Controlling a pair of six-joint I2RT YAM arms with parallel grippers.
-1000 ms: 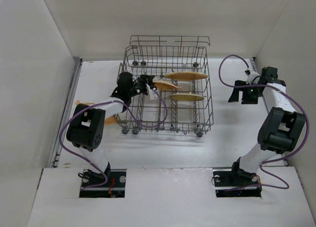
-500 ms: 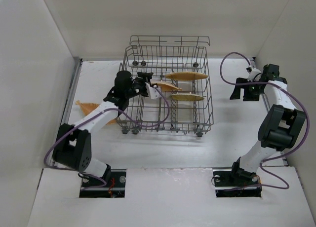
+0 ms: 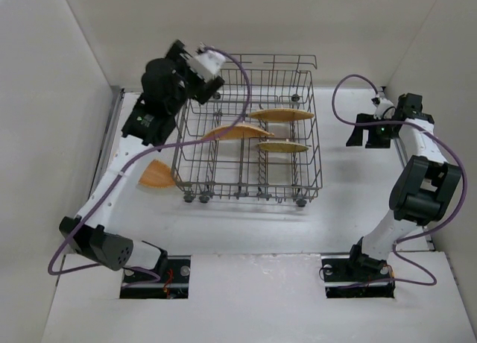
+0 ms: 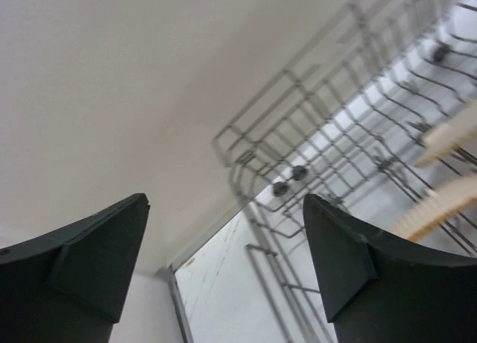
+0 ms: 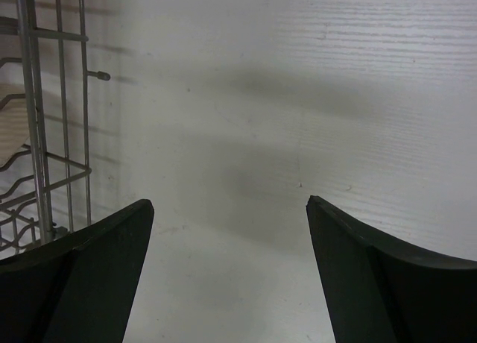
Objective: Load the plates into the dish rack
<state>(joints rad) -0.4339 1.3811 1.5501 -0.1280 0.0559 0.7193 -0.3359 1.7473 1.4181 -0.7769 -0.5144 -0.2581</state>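
Note:
The grey wire dish rack [image 3: 246,127] stands mid-table. Three orange-tan plates sit in it: one on edge at the back [image 3: 279,114], one on edge in front of it [image 3: 282,147], and a leaf-shaped one [image 3: 235,132] leaning to their left. Another plate [image 3: 156,177] lies on the table left of the rack. My left gripper [image 3: 200,68] is open and empty, raised high over the rack's back-left corner. In the left wrist view it [image 4: 223,231] frames the rack [image 4: 313,134] and two plate edges [image 4: 440,205]. My right gripper [image 3: 364,134] [image 5: 231,224] is open and empty, right of the rack [image 5: 37,134].
White walls close in the table at the back and on both sides. A metal rail [image 3: 110,149] runs along the left edge. The right arm's purple cable [image 3: 350,89] loops above the table right of the rack.
My left gripper opened, let go of the leaf-shaped plate, and rose up and back out of the rack. The plate now leans among the tines. The right arm barely moved.

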